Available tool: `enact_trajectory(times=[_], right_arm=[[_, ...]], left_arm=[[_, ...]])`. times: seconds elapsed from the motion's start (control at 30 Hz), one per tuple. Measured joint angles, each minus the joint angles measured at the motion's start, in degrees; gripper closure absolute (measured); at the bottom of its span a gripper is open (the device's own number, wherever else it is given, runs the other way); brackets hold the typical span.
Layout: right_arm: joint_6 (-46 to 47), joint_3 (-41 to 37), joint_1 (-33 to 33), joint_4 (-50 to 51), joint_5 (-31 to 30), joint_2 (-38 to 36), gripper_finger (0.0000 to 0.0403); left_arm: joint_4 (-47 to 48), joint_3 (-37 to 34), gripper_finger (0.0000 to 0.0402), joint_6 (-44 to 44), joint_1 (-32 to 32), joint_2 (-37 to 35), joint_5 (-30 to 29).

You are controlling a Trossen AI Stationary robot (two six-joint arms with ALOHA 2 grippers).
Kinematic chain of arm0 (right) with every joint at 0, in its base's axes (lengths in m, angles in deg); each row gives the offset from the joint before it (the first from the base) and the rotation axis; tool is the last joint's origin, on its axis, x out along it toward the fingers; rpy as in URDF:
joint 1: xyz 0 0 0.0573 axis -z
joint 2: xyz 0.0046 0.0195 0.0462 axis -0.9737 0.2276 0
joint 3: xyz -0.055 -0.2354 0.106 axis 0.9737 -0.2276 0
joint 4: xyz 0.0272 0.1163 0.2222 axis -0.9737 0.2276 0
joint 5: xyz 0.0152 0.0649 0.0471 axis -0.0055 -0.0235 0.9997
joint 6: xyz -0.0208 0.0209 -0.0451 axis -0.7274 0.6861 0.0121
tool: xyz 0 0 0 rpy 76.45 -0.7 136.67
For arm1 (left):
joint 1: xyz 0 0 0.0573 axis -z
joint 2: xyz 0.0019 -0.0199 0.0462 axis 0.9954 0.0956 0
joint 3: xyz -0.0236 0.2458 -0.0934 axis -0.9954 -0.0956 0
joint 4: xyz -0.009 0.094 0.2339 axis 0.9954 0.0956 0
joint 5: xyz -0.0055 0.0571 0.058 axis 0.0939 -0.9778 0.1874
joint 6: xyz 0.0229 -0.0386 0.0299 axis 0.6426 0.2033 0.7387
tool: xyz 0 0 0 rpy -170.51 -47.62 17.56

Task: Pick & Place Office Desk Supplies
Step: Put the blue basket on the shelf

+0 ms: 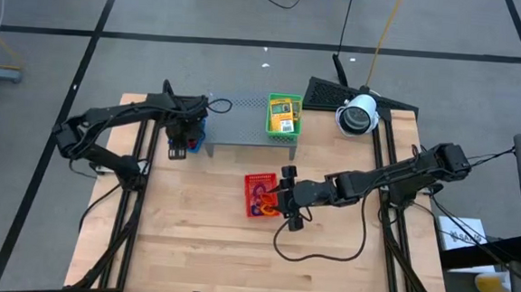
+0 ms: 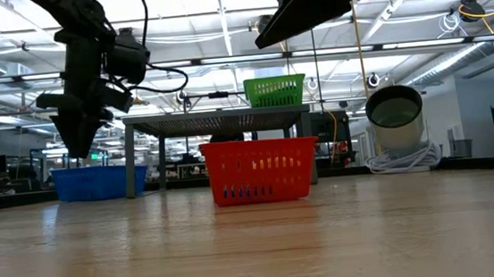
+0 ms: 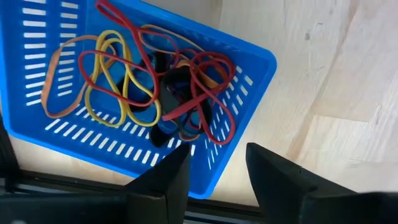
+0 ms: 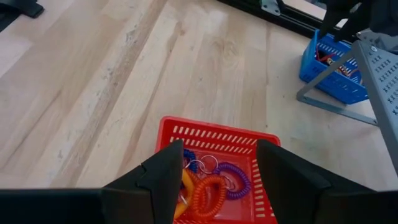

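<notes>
Tangled rubber bands (image 3: 134,78) in red, yellow, tan and black lie in the blue mesh basket (image 3: 249,68), which stands on the table beside the rack's left leg. My left gripper (image 3: 217,171) hangs open above that basket's corner (image 1: 181,143). Orange, purple and blue coiled loops (image 4: 211,186) lie in the red basket (image 4: 217,134), which stands mid-table (image 1: 259,195). My right gripper (image 4: 221,165) is open, high above the red basket's right side (image 1: 284,198). Yellow-and-green packets (image 1: 283,114) sit in the green basket (image 2: 274,89) on top of the rack.
The grey perforated rack (image 1: 248,132) stands at the table's far side, with the blue basket (image 1: 198,131) at its left end. A white round device (image 1: 358,114) with coiled cable sits at the far right. A black cable (image 1: 317,251) loops over the near-right tabletop.
</notes>
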Motion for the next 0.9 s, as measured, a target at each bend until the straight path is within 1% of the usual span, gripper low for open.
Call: enact_trajectory(times=[0.27,0.53,0.7,0.8,0.9], right_arm=[[-0.01,-0.01,0.0,0.86,0.02,0.0,0.0206],[-0.03,-0.02,-0.07,0.87,0.02,0.0,0.0206],[-0.03,-0.02,-0.07,0.87,0.02,0.0,0.0206],[-0.03,-0.02,-0.07,0.87,0.02,0.0,0.0206],[-0.03,-0.02,-0.08,0.87,0.02,0.0,0.0206]], left_arm=[[-0.34,-0.03,0.0236,1.75,-2.0,-0.04,-0.03],[-3.04,-5.69,0.0236,3.92,-4.05,-0.04,-0.9],[-3.79,-6.6,0.0236,4.28,-4.25,-0.04,-1.03],[-3.9,-6.6,0.0236,4.21,-4.25,-0.04,0.22],[-5.03,-6.6,0.0236,4.1,-4.22,-0.04,2.86]])
